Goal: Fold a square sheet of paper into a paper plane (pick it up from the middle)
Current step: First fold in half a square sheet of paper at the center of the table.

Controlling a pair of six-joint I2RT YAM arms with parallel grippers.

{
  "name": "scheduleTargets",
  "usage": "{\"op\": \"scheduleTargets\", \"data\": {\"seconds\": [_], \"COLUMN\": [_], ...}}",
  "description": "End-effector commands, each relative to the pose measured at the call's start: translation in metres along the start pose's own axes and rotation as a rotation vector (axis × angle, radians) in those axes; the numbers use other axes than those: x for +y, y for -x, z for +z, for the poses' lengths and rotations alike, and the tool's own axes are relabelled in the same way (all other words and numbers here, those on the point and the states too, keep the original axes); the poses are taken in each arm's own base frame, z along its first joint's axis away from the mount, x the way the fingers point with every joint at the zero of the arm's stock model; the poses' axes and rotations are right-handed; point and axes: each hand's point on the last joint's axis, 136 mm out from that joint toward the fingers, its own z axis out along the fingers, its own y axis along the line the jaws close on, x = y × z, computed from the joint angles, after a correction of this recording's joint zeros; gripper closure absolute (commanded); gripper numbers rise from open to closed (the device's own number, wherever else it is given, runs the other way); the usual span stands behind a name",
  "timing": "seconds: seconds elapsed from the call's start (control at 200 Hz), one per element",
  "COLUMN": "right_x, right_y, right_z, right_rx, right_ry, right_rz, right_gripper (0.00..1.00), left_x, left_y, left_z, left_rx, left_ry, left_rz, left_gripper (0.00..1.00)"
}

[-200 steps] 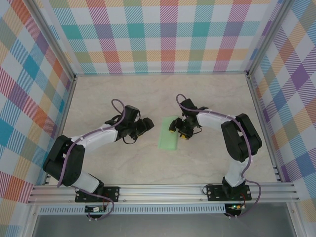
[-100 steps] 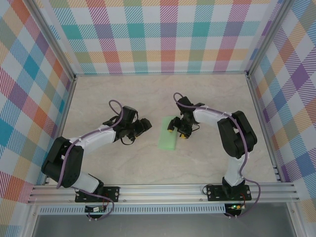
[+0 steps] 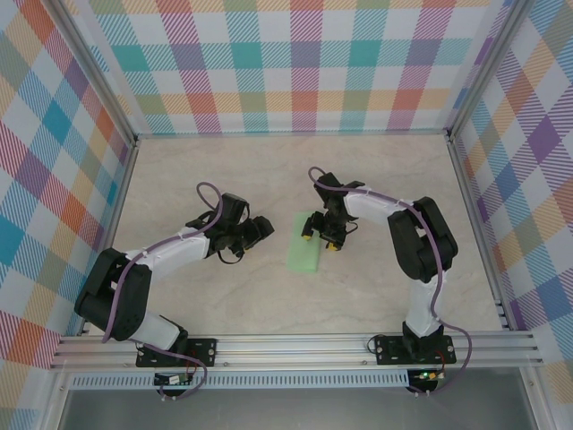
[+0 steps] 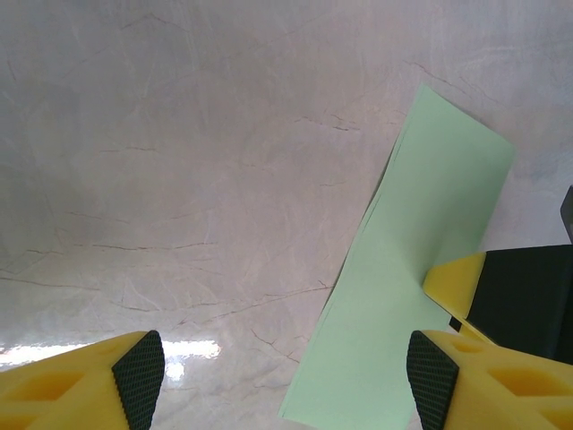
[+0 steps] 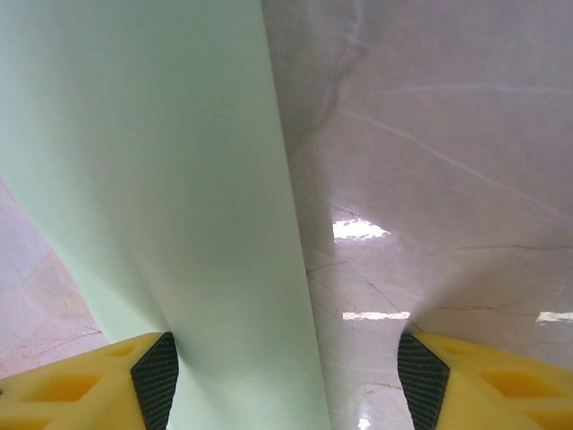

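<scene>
The square sheet of paper point(image 3: 304, 242) is pale mint green and lies flat mid-table, folded into a long narrow rectangle; its layered long edge shows in the left wrist view point(image 4: 407, 269). A paper plane is out of view. My right gripper point(image 3: 320, 235) stands open over the strip's right side, about midway along its length. One pad point(image 5: 157, 381) is over the paper point(image 5: 161, 179), the other above bare table. My left gripper point(image 3: 260, 228) is open a short way left of the strip, its jaws point(image 4: 285, 385) facing the paper's near corner without touching it.
The tabletop point(image 3: 224, 179) is pale marble, closed in by plaid walls point(image 3: 295, 63) at the back and both sides. An aluminium rail point(image 3: 295, 348) carrying both arm bases runs along the near edge. The right gripper's yellow finger point(image 4: 457, 278) shows in the left wrist view.
The right gripper has shifted slightly left and farther along the strip, and its jaws have widened a little. The left gripper drew back a touch to the left. The paper has not moved.
</scene>
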Motion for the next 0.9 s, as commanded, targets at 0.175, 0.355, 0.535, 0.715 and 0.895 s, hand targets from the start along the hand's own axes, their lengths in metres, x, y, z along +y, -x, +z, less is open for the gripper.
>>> {"op": "scheduleTargets", "data": {"seconds": [0.175,0.355,0.535,0.715,0.895], "right_x": [-0.011,-0.013,-0.021,-0.019,-0.018], "right_y": [-0.005,-0.005,-0.006,-0.007,-0.005], "right_z": [0.026,0.031,0.033,0.037,0.035], "right_rx": [0.049,0.058,0.060,0.073,0.069], "right_ry": [-0.071,-0.082,-0.121,-0.114,-0.124], "right_rz": [-0.008,0.013,0.053,0.068,0.045], "right_gripper": [0.30,0.30,0.30,0.30,0.29], "left_x": [0.000,-0.001,0.000,0.000,-0.001], "left_y": [0.000,-0.001,-0.002,-0.003,-0.004], "left_z": [0.001,0.003,0.004,0.006,0.008], "left_rx": [0.013,0.021,0.029,0.035,0.043], "left_ry": [-0.012,-0.014,-0.015,-0.020,-0.023], "left_rz": [0.009,0.010,0.009,0.009,0.008], "left_gripper": [0.26,0.26,0.27,0.27,0.27]}}
